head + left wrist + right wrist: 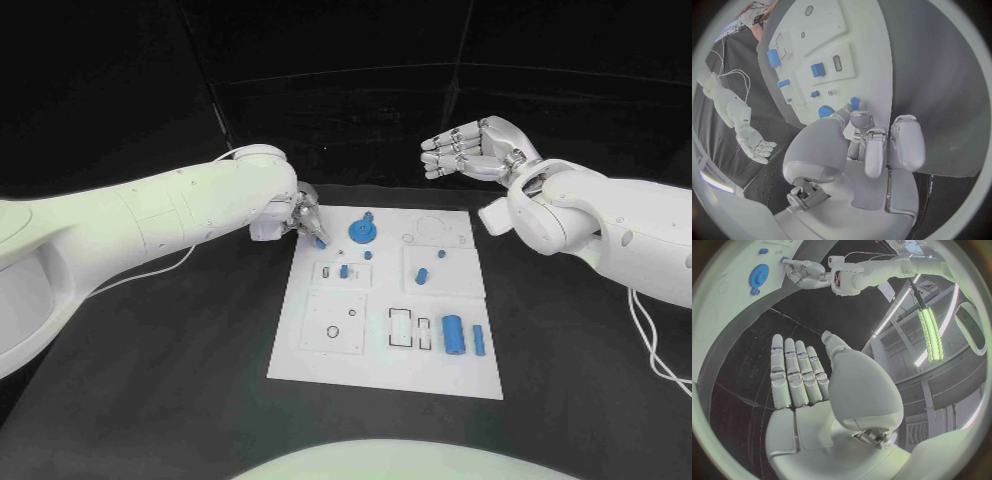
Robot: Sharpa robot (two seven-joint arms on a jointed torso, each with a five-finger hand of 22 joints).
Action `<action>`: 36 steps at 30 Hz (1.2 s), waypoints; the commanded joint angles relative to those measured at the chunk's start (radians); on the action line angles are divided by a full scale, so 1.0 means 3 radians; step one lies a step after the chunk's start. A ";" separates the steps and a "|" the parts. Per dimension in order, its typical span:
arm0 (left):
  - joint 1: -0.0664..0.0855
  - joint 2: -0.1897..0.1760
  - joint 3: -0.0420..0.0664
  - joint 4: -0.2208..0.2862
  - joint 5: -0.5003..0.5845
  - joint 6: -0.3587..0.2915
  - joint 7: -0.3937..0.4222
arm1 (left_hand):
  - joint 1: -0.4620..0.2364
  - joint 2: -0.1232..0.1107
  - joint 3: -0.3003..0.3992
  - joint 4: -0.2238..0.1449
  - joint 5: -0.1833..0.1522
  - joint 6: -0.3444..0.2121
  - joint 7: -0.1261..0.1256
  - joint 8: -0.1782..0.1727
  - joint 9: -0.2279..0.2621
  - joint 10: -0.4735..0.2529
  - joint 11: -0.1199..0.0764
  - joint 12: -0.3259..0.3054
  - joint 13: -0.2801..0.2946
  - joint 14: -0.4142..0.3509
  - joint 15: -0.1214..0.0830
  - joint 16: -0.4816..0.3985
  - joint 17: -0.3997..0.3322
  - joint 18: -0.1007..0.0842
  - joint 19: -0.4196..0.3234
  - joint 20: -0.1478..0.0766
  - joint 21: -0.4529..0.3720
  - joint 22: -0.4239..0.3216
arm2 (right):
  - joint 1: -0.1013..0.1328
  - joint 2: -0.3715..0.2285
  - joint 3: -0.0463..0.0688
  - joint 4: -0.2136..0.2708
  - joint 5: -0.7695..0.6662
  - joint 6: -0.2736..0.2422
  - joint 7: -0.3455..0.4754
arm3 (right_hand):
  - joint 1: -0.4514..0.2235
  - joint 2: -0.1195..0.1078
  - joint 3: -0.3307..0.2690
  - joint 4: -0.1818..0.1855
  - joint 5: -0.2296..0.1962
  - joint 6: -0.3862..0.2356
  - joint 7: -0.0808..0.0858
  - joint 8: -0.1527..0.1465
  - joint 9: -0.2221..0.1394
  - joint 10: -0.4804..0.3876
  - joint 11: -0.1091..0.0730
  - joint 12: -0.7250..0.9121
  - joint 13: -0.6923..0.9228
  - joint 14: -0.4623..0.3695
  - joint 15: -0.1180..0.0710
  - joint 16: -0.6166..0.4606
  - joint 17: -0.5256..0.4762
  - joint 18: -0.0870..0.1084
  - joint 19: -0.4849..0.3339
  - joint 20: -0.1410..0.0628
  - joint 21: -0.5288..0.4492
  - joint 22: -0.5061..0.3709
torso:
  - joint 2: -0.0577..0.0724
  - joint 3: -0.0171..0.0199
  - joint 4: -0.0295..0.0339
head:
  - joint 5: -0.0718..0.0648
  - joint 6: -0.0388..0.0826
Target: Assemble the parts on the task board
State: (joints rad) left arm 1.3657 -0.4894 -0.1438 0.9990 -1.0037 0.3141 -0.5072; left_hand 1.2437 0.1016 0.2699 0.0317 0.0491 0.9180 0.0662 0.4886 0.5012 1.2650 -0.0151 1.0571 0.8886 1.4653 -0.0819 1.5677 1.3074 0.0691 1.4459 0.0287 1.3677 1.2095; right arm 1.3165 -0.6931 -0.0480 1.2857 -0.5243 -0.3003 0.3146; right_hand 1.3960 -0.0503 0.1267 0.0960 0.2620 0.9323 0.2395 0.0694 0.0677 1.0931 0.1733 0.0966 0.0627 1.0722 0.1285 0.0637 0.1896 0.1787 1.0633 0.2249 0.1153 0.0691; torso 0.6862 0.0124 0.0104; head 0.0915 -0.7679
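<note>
Left hand (299, 220) pinches a small blue part (319, 241) at the task board's (335, 362) far-left corner, beside the blue gear (362, 233). Right hand (472, 150), fingers released, hovers beyond the board. Advice: keep the part upright, seat gently.

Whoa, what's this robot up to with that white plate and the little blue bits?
It is fitting small blue parts into a white task board on the black table. The left hand is down at the board's far left corner, with a small blue piece at its fingertips; whether it grips it I can't tell. The right hand hovers open above the table beyond the board, holding nothing. A blue gear and several other blue pieces already sit on the board.
</note>
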 commanded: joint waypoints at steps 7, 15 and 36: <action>-0.0005 -0.0116 0.0001 0.0109 0.0115 -0.0288 0.0148 | -0.0158 -0.0105 0.0600 -0.0401 0.0012 0.0023 -0.0014 0.0055 0.0032 0.0032 0.0003 0.0003 0.0004 0.0352 0.0021 0.0010 0.0878 0.0013 -0.0001 0.0013 -0.0021 0.0002 | 0.0006 -0.0002 0.0002 -0.0002 0.0011 0.0027 0.0022 | 0.0000 0.0027 -0.0021 0.0001 0.0025 -0.0025 -0.0008 -0.0014 -0.0003 -0.0018 -0.0003 0.0012 -0.0001 0.0014 0.0009 0.0012 -0.0007 0.0010 -0.0003 0.0029 -0.0015 0.0002 | -0.0002 0.0001 0.0004 | 0.0001 0.0006; 0.0002 -0.0355 0.0005 0.0422 0.0243 -0.0553 0.0197 | -0.0211 -0.0158 0.0751 -0.0438 0.0014 0.0029 -0.0020 0.0092 0.0055 0.0048 -0.0003 0.0005 -0.0001 0.0352 0.0018 0.0010 0.0878 0.0012 0.0004 0.0010 -0.0018 0.0012 | 0.0005 -0.0010 0.0002 -0.0017 0.0011 0.0027 0.0024 | -0.0002 0.0031 -0.0022 0.0003 0.0028 -0.0026 -0.0007 -0.0014 -0.0003 -0.0019 -0.0002 0.0013 -0.0001 0.0014 0.0009 0.0012 -0.0011 0.0010 -0.0003 0.0029 -0.0016 0.0002 | -0.0007 0.0005 0.0012 | -0.0005 0.0004; -0.0054 -0.0944 -0.0003 0.1414 -0.0044 -0.1309 0.0281 | -0.0257 -0.0295 0.0951 -0.0497 0.0019 0.0042 -0.0039 0.0161 0.0100 0.0114 -0.0021 0.0041 0.0032 0.0352 0.0005 0.0010 0.0878 -0.0001 0.0034 0.0000 0.0022 0.0082 | 0.0000 -0.0004 0.0002 -0.0060 0.0011 0.0030 0.0023 | 0.0019 0.0031 -0.0019 -0.0011 0.0031 -0.0029 -0.0009 -0.0013 -0.0003 -0.0024 -0.0004 0.0016 -0.0001 0.0017 0.0008 0.0014 -0.0030 0.0011 -0.0003 0.0029 -0.0019 0.0002 | -0.0007 0.0002 0.0013 | 0.0041 0.0012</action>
State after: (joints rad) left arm 1.3503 -0.7707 -0.1447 1.4143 -0.9732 -0.0191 -0.4389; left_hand 1.1612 0.0167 0.4449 -0.0140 0.0509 0.9259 0.0586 0.5314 0.5325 1.2920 -0.0183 1.0652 0.8971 1.4653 -0.0819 1.5677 1.3074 0.0691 1.4479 0.0282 1.3691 1.2334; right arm 1.3147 -0.6952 -0.0480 1.2678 -0.5243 -0.2984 0.3146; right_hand 1.4002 -0.0467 0.1238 0.0931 0.2658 0.9289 0.2362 0.0694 0.0677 1.0932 0.1733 0.0965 0.0627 1.0722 0.1285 0.0637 0.1814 0.1787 1.0633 0.2249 0.1153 0.0691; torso 0.6835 0.0131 0.0154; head 0.1025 -0.7633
